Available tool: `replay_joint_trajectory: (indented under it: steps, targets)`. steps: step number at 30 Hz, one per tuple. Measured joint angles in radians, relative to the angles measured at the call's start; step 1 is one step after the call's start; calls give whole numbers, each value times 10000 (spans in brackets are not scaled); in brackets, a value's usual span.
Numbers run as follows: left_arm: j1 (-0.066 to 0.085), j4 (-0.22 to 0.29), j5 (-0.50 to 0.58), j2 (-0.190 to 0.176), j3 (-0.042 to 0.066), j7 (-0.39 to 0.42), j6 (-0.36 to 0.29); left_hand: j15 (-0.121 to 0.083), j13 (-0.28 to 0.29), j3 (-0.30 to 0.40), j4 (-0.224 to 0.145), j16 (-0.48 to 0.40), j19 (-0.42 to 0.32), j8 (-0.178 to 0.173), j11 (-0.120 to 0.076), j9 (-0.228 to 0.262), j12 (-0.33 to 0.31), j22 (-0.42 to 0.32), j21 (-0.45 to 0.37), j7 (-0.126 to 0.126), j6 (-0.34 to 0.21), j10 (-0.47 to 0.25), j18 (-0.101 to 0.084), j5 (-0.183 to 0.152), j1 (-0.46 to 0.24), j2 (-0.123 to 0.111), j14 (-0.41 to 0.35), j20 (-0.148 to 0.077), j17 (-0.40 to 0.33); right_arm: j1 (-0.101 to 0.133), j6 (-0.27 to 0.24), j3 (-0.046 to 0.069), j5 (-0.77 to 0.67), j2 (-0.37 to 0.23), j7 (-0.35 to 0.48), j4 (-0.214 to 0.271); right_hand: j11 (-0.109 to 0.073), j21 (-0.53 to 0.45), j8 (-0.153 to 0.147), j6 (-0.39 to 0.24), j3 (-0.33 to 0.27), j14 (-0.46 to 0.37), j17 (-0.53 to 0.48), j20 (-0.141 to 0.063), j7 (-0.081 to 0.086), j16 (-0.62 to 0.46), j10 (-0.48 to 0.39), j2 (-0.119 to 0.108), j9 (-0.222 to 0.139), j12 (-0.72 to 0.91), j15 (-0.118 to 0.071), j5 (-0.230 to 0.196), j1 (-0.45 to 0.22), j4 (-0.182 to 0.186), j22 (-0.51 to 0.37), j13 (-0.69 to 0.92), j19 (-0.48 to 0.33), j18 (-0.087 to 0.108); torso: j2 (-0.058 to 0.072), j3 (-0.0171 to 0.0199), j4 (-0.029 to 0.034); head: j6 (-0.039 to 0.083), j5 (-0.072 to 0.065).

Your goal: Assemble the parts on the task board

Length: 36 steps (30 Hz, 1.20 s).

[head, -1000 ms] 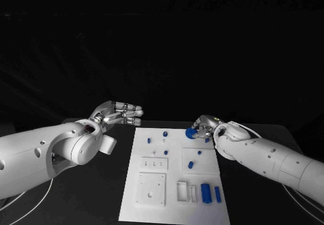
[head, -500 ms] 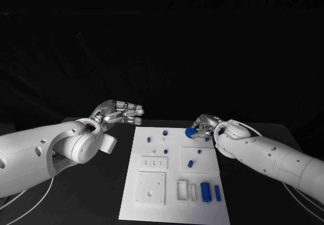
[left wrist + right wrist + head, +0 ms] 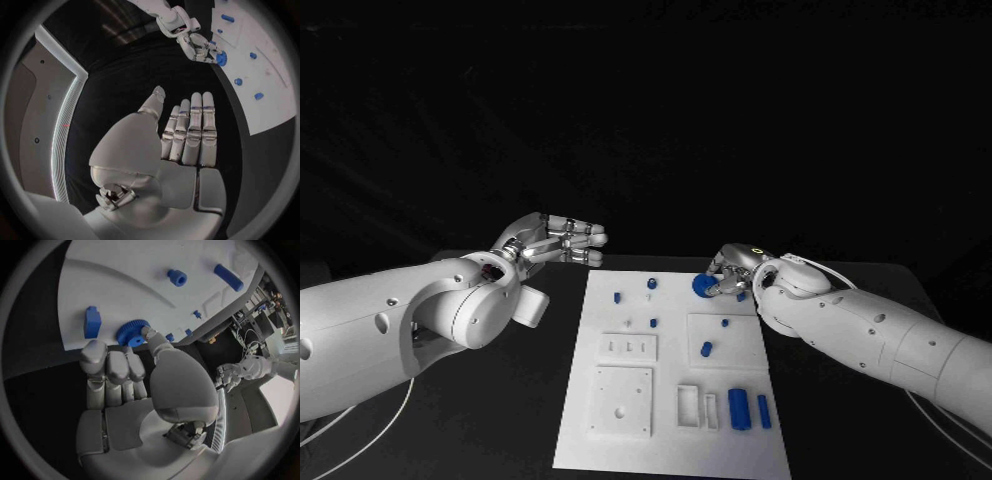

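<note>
While the right robot hand point(image 3: 730, 272) pinches a blue gear point(image 3: 705, 285) at the far right part of the task board point(image 3: 675, 440), we judge the assembly to be at an early stage. In the right wrist view the gear point(image 3: 132, 333) sits between the fingertips point(image 3: 147, 332) and the curled fingers, just over the board's edge, and we cannot tell whether it touches the board or hangs slightly above it.

Several small blue parts point(image 3: 652, 285) stand or lie scattered on the far half of the board, another small piece point(image 3: 707, 350) sits near the middle, and two long blue blocks point(image 3: 738, 411) lie side by side near the front right corner. White recessed fixtures point(image 3: 623, 402) at the front left look unfilled, so we reckon most of the fitting is left to do; which of the small pieces are already seated we cannot tell.

The left robot hand point(image 3: 560, 240) hovers off the board over the black desk point(image 3: 545, 400), fingers straight and close together, holding nothing; the left wrist view shows its flat palm point(image 3: 187, 135) the same way.

Against the picture of one second ago, we see the right robot hand and its gear shifted a touch to the left, further over the board. The left robot hand has stayed where it was, and the parts on the board lie as they did.
</note>
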Motion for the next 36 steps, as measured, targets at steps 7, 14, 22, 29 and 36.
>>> replay_joint_trajectory:
  steps: [7,14,22,29,36]
  targets:
    - [0,16,-4,-15,-1,-13,2,0,0,0,0,0,0,0,0,0,0,-1,0,0,0,0,0,0,0,0,0,0,0,-8,-25,-28,-356,5,-121,93,-51,102,-3,262,912,35,-28,0,-39,0,90,12,11,51,-35,-515,-175,-129,-1,102,0,-1,-6,4,6,18,-4]
    - [0,41,-6,-24,-1,-26,2,0,0,0,0,0,0,0,0,0,0,-2,0,0,0,0,1,0,0,0,0,0,0,-14,-76,-82,-634,-3,-243,224,-122,279,-30,413,970,68,-4,-6,-39,53,234,-1,79,193,-68,-1439,-188,63,-1,200,-5,-1,-6,11,-10,30,-3]
    - [0,50,-7,-38,-1,-43,2,0,0,0,0,0,0,0,0,0,0,-2,0,0,0,0,0,0,0,0,0,0,-1,-59,-254,-135,-877,-65,-347,496,-103,334,-32,450,1154,68,-29,-37,-43,52,254,-28,79,193,-68,-1532,-213,153,-1,200,-36,-2,-2,24,-6,48,3]
    - [0,52,-10,-50,-1,-62,2,0,0,0,0,0,0,0,0,0,0,8,42,0,0,0,0,0,0,0,0,0,-1,-140,-538,-168,-938,-216,-411,1266,-88,334,-32,575,1087,68,-64,-36,-91,52,270,-43,79,193,-68,-1672,-198,287,-1,199,-36,-2,-2,35,-8,51,41]
    - [0,55,-13,-55,0,-76,1,0,0,0,0,0,0,0,0,0,0,6,41,36,-36,0,0,0,0,0,0,0,-1,-139,-1075,-166,-1129,-324,-564,2193,-107,334,-27,592,1204,68,-117,-58,-102,51,321,-124,77,193,-68,-1788,-117,405,-1,199,-14,-2,-3,24,-12,100,63]
